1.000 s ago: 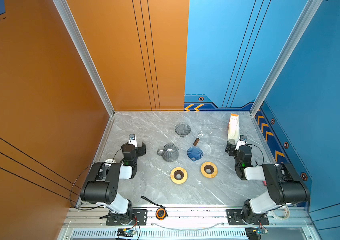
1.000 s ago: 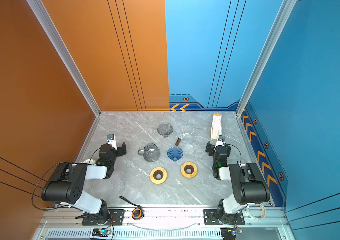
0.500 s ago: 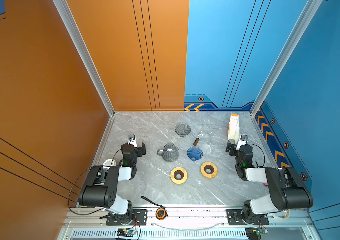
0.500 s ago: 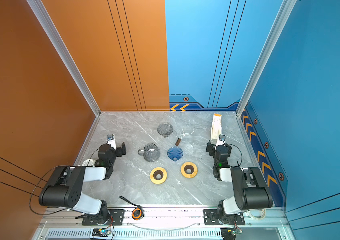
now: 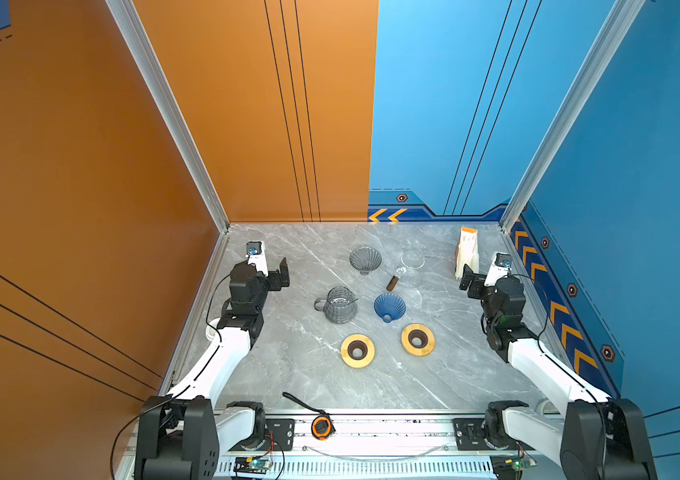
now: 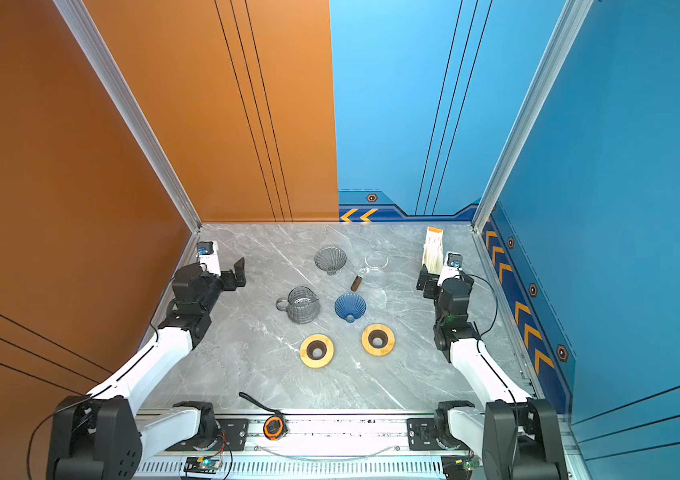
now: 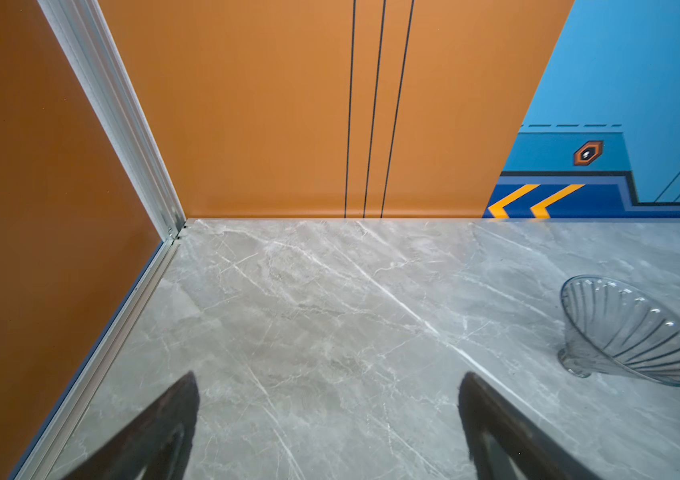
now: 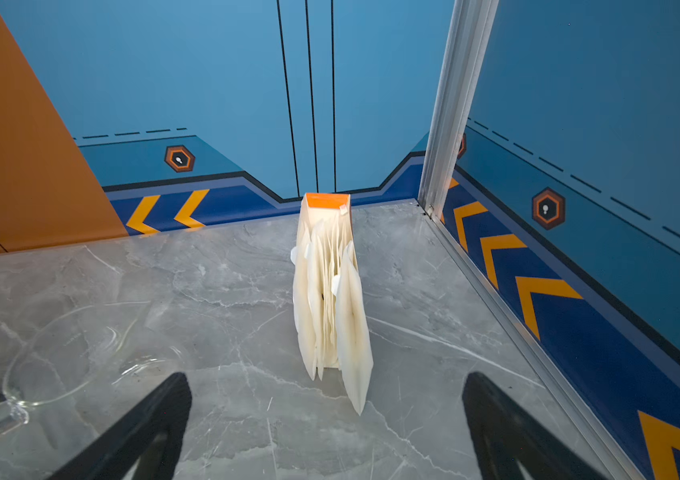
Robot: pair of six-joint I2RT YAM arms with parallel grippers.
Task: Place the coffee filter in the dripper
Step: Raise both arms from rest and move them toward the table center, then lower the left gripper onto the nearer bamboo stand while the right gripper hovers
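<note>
Both arms are raised at the sides of the grey marble table (image 5: 288,374). The left gripper (image 7: 328,399) has its black fingers (image 7: 172,415) spread wide, nothing between them, over bare table near the far left corner. The right gripper (image 5: 470,281) is also spread wide and holds nothing. The upright stack of cream paper coffee filters with an orange top (image 8: 330,299) stands near the far right corner in both top views (image 5: 467,253) (image 6: 433,249). It is just ahead of the right gripper, lined up with the gap between the fingers in the right wrist view, and no contact shows. The smoky grey ribbed glass dripper cone (image 5: 365,259) lies tipped on its side at far centre, well apart from the filters; it also shows at the edge of the left wrist view (image 7: 633,332). The dark blue ribbed dripper cone (image 5: 389,306) is mid-table, also tipped, narrow end toward the front. The grey ribbed glass pitcher with a handle (image 5: 340,305) sits just left of the blue cone. The clear glass carafe with a brown wooden handle (image 5: 411,266) sits between the grey cone and the filter stack, and its rim shows in the right wrist view (image 8: 72,345). Two round yellow wooden rings with dark centre holes (image 5: 345,351) (image 5: 429,339) lie flat side by side, nearer the front than the blue cone.
</note>
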